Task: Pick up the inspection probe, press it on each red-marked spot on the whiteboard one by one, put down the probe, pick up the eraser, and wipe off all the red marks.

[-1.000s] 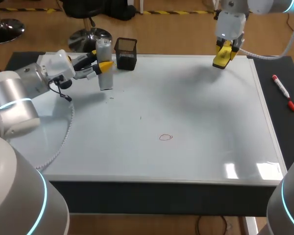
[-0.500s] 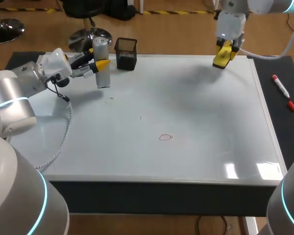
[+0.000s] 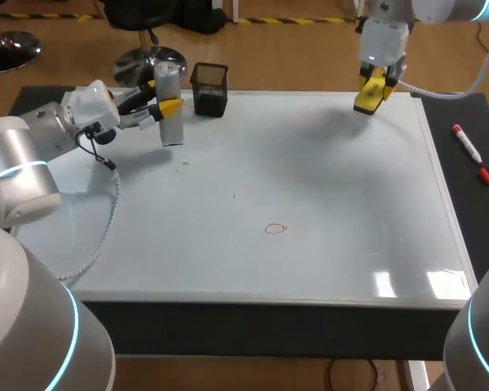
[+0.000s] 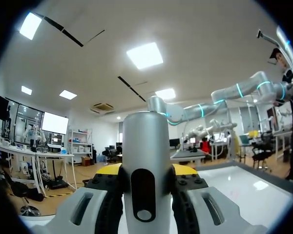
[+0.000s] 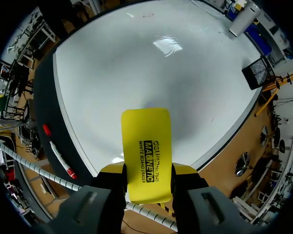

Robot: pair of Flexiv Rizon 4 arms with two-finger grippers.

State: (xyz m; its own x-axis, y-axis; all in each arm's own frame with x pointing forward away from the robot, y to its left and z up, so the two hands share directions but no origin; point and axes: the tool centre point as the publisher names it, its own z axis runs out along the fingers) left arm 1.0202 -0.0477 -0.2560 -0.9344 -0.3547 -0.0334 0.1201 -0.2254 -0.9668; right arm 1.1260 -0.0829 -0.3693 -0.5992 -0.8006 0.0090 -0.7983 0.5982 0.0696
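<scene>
The silver cylindrical inspection probe (image 3: 169,106) stands upright over the whiteboard's (image 3: 310,179) far left corner, and my left gripper (image 3: 161,107) is shut on it from the side. In the left wrist view the probe (image 4: 145,165) fills the gap between the yellow-tipped fingers (image 4: 109,170). My right gripper (image 3: 373,88) hangs above the board's far right edge, shut on the yellow eraser (image 3: 370,96); in its own view the eraser (image 5: 146,146) sticks out ahead of the gripper (image 5: 146,171). One red circle (image 3: 275,229) is drawn near the board's middle, also seen as the red circle (image 5: 147,15) far ahead of the eraser.
A black mesh holder (image 3: 209,89) stands just right of the probe at the board's back edge. A red marker (image 3: 472,153) lies on the dark mat to the right of the board. A tiny dark speck (image 3: 234,195) marks the board's centre-left.
The left gripper carried the probe a little back and to the left, then held still. The right arm with the eraser has not moved.
</scene>
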